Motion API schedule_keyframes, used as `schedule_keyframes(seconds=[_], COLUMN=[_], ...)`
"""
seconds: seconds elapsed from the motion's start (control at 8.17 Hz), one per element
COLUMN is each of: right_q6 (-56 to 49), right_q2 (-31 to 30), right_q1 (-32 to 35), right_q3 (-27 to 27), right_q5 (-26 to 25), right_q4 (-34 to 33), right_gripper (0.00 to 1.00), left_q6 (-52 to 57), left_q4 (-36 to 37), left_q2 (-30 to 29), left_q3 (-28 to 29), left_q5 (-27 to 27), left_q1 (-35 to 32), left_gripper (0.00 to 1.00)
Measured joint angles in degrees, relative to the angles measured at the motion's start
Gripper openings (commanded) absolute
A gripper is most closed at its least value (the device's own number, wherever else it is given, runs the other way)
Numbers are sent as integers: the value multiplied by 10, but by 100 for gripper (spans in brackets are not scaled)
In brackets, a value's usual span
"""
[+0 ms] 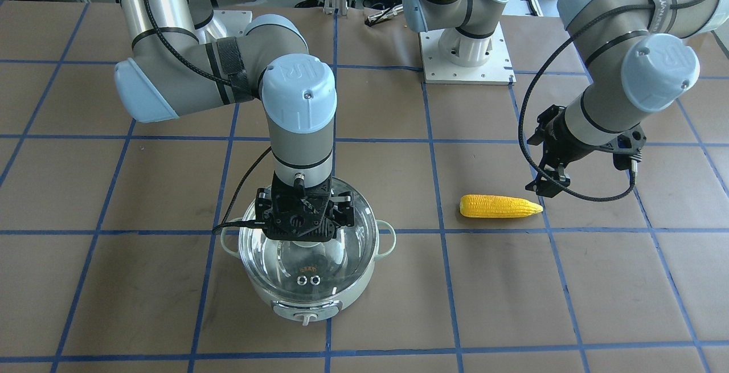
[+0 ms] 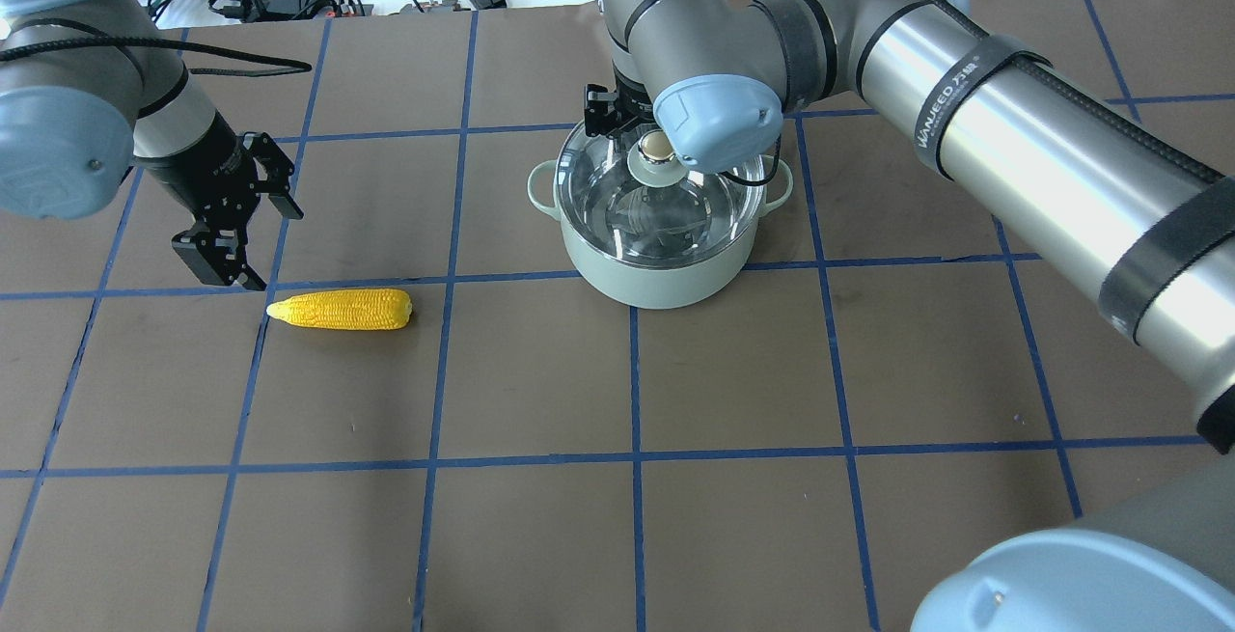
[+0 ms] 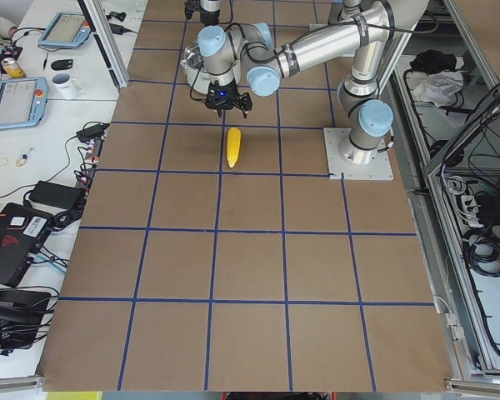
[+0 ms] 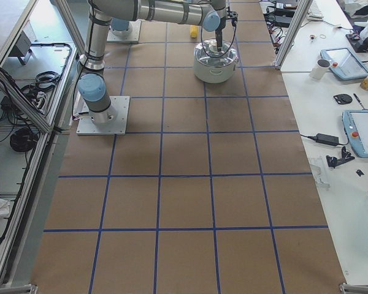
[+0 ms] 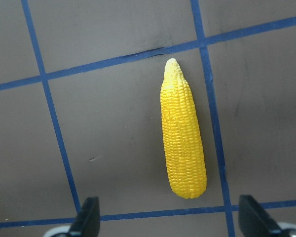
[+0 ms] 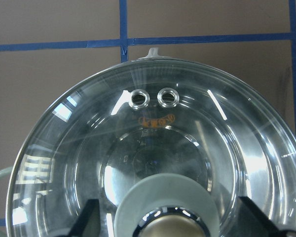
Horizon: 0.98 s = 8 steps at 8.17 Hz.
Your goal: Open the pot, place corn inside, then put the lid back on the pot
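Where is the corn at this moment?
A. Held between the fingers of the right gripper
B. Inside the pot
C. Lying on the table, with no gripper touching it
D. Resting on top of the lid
C: the corn lies flat on the table under the open left gripper, whose fingers do not touch it, while the lid sits on the pot.

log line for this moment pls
lid: on pot | corn: lying on table | right tool: open, astride lid knob | left tool: open, near corn
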Motion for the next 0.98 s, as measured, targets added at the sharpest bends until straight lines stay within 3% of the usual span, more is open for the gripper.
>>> schedule_keyframes(seconds=[0.12,0.24,0.37,0.61,0.98], right_q6=[1,2,2,-1,-6], right_q2=[0,0,0,0,-4], right_q1=[0,0,0,0,-1], right_q3=[2,2,3,2,2], right_q5=[1,1,2,3,3], right_q4=[-1,-1,-1,-1,0], right_gripper=[71,45,33,26,25], left_q6=[-27,-44,-51,-61,-88], left_q4=[45,98,139,171,176], left_q2=[-5,-19,-36,-71,-119], left_q3=[-22,-44,-64,-82,-87], left_q5=[-13,-22,-27,-26,-23], left_q1=[1,1,1,1,0], left_gripper=[100,100,100,100,100])
